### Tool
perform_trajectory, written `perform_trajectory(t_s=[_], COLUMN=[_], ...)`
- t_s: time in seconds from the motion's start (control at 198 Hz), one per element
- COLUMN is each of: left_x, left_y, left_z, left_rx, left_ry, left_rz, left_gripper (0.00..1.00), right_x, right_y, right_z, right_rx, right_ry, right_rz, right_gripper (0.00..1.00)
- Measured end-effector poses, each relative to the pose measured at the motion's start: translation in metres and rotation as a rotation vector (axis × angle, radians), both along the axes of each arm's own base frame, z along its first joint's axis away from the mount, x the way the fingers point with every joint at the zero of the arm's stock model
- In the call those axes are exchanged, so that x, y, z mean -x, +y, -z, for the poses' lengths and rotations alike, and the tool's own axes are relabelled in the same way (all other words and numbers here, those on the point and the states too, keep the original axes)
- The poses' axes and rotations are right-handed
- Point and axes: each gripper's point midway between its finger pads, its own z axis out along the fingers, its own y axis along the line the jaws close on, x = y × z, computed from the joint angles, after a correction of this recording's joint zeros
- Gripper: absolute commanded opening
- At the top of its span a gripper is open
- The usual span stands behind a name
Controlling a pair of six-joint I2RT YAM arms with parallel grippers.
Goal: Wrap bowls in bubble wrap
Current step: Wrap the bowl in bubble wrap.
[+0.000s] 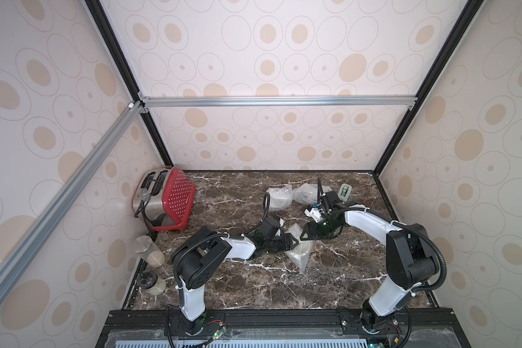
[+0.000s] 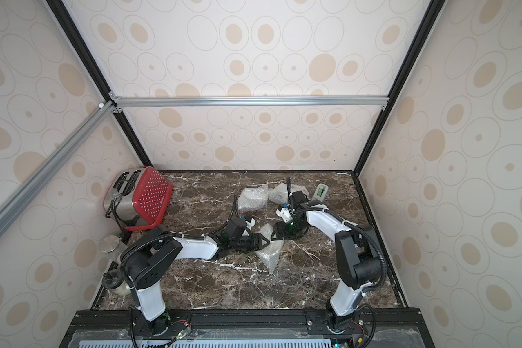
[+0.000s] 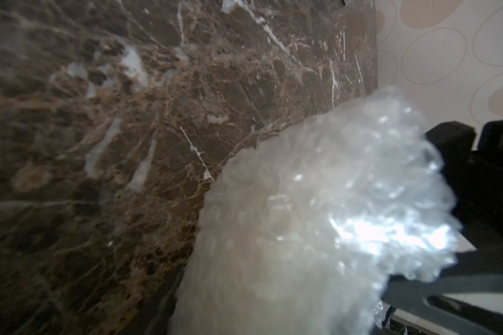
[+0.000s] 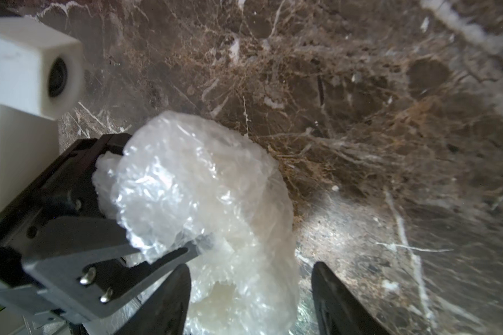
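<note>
Left gripper (image 1: 294, 241) clamps the bubble wrap bundle (image 4: 201, 188) at 9 o'clock; right gripper (image 4: 250, 295), fingers apart at 2 o'clock, should pinch loose film low.

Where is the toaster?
In both top views the toaster sits in the far left corner of the table, pressed against a red basket, with a glass jar nearer along the left wall.
</note>
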Motion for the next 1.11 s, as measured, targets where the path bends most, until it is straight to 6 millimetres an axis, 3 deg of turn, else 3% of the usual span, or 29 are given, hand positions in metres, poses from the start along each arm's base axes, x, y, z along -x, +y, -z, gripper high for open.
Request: perform_trajectory(t_s=[0.207,0.455,0.678,1.108], left_x=[0.0,0.0,-0.001,-0.005], left_y=[0.0,0.0,0.004,0.027], left_z=[0.0,0.0,-0.006,-0.065], left_rx=[0.002,0.002,-0.004,-0.008], left_ry=[0.002,-0.001,-0.011,-0.111], left_rz=[0.004,0.007,0.003,-0.034], left_gripper=[0.66,0.69,0.77,0.75], right_x=[0.005,0.001,-0.002,-0.004], right_y=[0.004,-0.002,-0.007,-0.01], right_z=[0.015,0.03,0.038,0.039], right_rx=[0.042,0.108,0.146,0.163], right_ry=[0.024,0.029,0.028,0.025], right_rz=[-0.027,-0.008,0.013,0.026], right_gripper=[0.64,0.43,0.4,0.39])
